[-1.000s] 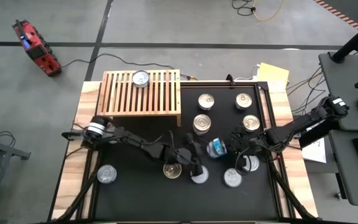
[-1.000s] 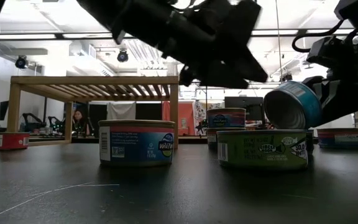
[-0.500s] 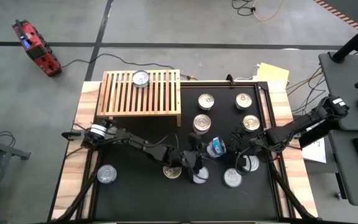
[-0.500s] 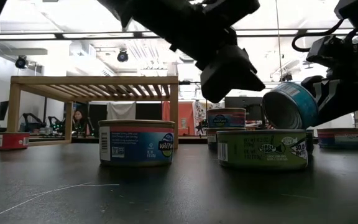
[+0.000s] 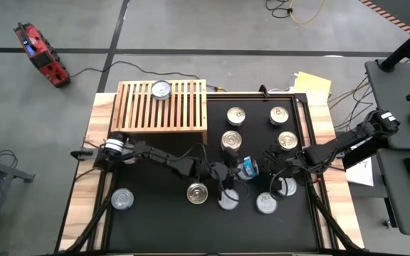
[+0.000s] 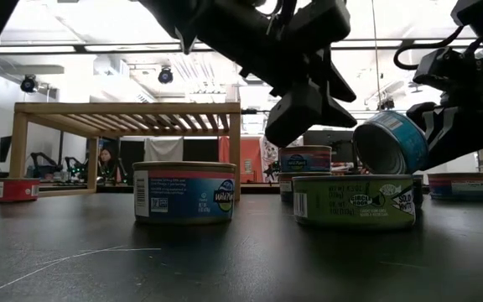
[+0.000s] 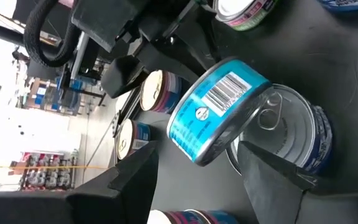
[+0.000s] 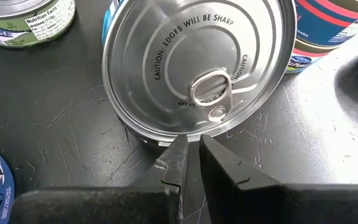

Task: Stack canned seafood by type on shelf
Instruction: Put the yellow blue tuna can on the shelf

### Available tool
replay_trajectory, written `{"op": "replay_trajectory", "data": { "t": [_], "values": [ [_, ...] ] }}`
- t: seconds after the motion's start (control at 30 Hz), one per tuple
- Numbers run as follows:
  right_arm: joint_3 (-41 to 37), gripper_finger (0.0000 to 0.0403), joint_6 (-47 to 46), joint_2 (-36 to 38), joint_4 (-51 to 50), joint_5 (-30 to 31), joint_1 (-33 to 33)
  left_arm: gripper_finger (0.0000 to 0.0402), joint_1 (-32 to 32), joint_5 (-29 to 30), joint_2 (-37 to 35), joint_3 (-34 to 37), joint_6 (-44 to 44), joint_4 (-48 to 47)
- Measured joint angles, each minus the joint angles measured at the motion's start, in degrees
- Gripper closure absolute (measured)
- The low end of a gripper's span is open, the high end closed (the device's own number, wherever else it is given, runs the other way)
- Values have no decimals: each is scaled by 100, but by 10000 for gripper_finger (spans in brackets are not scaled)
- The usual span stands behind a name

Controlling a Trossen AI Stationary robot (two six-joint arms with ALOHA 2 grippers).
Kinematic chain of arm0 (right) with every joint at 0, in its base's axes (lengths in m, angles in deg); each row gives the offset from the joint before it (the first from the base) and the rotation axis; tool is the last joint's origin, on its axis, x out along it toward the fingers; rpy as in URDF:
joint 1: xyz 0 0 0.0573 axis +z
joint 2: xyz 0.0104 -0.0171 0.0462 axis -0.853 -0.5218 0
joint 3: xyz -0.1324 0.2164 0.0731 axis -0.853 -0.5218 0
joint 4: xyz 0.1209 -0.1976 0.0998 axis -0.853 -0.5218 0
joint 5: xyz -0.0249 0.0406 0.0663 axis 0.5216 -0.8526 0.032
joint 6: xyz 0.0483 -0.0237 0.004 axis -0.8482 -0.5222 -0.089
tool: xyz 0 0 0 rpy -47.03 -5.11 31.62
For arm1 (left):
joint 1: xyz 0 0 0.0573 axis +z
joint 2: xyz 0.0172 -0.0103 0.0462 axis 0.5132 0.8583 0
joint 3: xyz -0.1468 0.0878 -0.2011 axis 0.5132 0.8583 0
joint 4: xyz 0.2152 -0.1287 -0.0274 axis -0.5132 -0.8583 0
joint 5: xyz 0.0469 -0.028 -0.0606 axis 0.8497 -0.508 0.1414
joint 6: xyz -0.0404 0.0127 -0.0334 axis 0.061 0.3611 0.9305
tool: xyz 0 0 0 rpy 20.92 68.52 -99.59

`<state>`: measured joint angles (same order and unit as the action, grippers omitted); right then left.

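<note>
The left gripper has shifted slightly among the upright tins on the worktop. It now hangs with its fingers spread partway, one on each side of the blue tin. That tin sits tilted between them, pinched at its rim by the right gripper, whose fingers are closed narrow on it. This looks like a handover taking shape. The shelf lies well behind the left fingers, carrying one silver tin.

Blue-labelled silver tin, slatted light-wood shelf
</note>
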<state>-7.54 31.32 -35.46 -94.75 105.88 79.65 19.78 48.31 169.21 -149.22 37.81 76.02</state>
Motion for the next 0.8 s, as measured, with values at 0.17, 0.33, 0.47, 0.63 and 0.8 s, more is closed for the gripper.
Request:
{"op": "replay_trajectory", "data": {
  "t": [0.17,0.33,0.47,0.63,0.8],
  "values": [
    [0,369,2,0,94,2,0,198,76,-212,0,-38,-3,25],
    [0,369,7,0,111,2,0,198,102,-546,0,-63,-4,37],
    [0,369,4,0,93,0,0,198,147,-554,0,-61,-146,13],
    [0,369,4,0,94,0,0,198,232,-520,0,-28,-69,-114],
    [72,369,-37,104,-26,0,0,198,208,-443,-4,-24,289,-266]
  ]
}}
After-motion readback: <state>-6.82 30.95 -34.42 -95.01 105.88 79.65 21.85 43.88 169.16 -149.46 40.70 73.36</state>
